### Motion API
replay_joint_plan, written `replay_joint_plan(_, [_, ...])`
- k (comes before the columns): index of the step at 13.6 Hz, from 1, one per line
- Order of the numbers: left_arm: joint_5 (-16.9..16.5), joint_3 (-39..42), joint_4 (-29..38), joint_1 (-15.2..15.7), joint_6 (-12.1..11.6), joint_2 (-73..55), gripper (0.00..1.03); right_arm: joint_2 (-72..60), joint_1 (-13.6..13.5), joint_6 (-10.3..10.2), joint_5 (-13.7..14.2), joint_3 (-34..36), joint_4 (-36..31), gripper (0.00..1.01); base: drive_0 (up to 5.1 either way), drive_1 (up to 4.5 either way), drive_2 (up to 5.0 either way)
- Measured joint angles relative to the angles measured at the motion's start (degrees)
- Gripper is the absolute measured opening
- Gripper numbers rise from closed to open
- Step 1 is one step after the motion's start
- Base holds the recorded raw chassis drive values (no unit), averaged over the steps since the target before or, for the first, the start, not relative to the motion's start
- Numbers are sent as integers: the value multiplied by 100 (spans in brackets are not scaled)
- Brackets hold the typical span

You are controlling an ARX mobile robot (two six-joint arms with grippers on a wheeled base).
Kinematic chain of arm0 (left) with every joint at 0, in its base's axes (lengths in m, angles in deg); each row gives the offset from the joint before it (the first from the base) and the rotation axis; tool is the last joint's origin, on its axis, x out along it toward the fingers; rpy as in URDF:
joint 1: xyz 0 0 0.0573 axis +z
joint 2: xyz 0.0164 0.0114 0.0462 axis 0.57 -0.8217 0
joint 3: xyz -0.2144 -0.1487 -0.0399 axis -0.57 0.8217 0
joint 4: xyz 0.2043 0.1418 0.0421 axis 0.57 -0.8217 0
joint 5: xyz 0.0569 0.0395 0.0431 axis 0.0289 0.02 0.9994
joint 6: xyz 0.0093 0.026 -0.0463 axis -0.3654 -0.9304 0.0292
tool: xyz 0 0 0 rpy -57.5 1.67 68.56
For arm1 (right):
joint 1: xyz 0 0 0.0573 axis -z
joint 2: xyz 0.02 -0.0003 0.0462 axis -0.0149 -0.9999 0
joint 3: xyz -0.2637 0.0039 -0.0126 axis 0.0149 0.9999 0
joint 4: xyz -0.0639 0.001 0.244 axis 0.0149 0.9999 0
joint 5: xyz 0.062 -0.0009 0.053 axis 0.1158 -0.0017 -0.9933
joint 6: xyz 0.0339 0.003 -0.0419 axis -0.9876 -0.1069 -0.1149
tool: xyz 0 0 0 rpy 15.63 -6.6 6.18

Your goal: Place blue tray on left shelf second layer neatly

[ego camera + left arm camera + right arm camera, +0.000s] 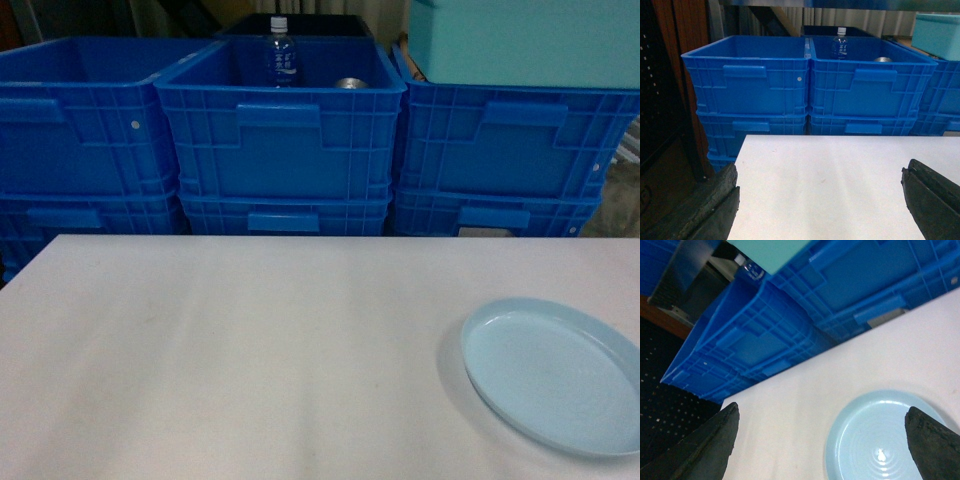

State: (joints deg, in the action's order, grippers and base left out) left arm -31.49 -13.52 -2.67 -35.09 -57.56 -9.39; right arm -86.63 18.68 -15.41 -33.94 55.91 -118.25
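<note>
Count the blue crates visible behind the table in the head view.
6, in three stacks of two: left top crate, left lower crate; middle top crate, middle lower crate; right top crate, right lower crate. More may be hidden below the table.

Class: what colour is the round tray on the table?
Pale sky blue tray, plain; clearest in the head view.

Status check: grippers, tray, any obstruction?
Both grippers open, empty. Right gripper still short of the blue tray, no grasp yet. Tray flat on the table, right side. Nothing in the way; shelf partly in view.
</note>
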Motion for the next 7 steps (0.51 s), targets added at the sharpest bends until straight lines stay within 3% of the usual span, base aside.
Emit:
replay_joint_plan(3, [0, 0, 0, 0, 0, 0, 98, -1051, -442, -42, 544, -15, -470, 98, 0, 0, 0])
replay_joint_plan(5, [2, 0, 0, 0, 0, 0, 98, -1711, -503, -328, 1331, 57, -1078, 98, 0, 0, 0])
replay_joint_plan(7, [0, 0, 0, 0, 0, 0, 98, -1714, -608, -437, 1606, 236, -1019, 98, 0, 0, 0])
